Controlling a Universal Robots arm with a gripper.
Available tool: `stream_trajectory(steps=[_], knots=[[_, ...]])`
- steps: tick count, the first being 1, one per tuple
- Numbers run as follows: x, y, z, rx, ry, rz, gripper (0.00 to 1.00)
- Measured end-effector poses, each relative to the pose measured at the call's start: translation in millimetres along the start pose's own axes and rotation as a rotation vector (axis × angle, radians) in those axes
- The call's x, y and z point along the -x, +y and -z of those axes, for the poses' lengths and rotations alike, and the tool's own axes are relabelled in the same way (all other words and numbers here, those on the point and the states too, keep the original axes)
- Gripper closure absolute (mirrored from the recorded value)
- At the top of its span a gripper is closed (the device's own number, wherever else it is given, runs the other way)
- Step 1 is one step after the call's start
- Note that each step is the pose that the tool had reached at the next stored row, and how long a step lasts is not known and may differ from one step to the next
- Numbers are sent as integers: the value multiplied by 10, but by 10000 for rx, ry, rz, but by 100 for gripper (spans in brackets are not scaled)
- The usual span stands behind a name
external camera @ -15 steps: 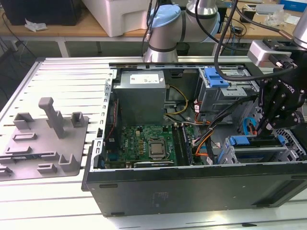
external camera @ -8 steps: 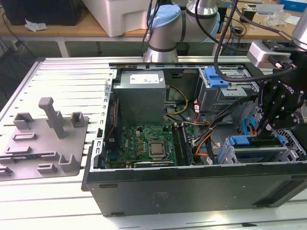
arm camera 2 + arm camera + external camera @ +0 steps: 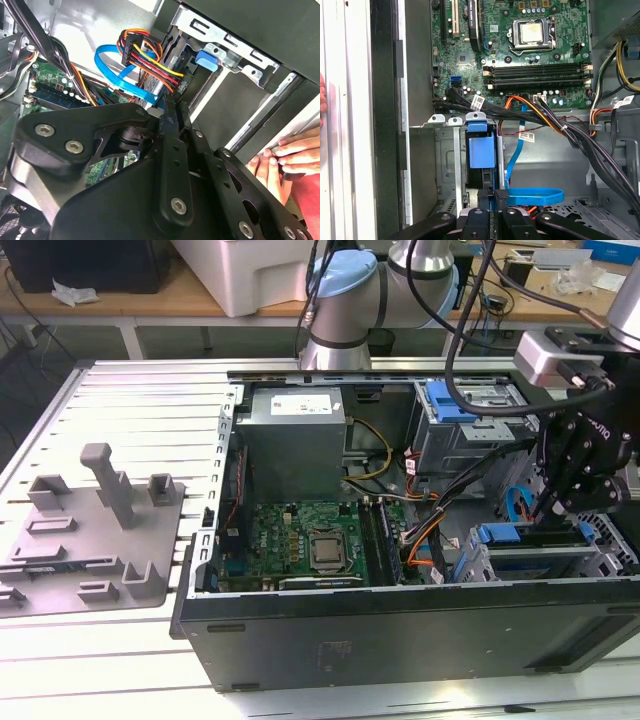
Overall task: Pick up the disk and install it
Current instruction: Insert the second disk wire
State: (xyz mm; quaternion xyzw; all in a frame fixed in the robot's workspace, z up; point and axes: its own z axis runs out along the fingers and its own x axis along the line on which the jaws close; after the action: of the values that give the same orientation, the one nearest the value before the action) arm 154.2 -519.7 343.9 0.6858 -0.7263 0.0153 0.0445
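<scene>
One disk [image 3: 482, 150] is the business here, and it sits right in front of my claw [image 3: 492, 200] in the first wrist view: edge-on, its blue carrier frame upright in a slot of the metal drive cage [image 3: 447, 165]. My claw is closed on it. In the exterior view my claw [image 3: 565, 495] hangs over that cage at the front end of the open computer case [image 3: 400, 640], on the exterior view's right.

I judge the picking up to be done and the installing well along: the disk is in the bay, not out on the table. Whether it is pushed fully home, I cannot say.

Just beside the slot a blue data cable [image 3: 535, 196] lies looped on the case floor, and I can't see its plug meeting the disk. Beyond it a bundle of black, orange and yellow wires [image 3: 555, 122] crosses to the motherboard [image 3: 520, 50]. Farther off, outside the case wall, a person's hands hold a small dark thing.
</scene>
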Motion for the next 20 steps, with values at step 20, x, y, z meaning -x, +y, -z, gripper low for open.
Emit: stream_trajectory(steps=[20], knots=[[10,-2,-30,0,1,0,84]])
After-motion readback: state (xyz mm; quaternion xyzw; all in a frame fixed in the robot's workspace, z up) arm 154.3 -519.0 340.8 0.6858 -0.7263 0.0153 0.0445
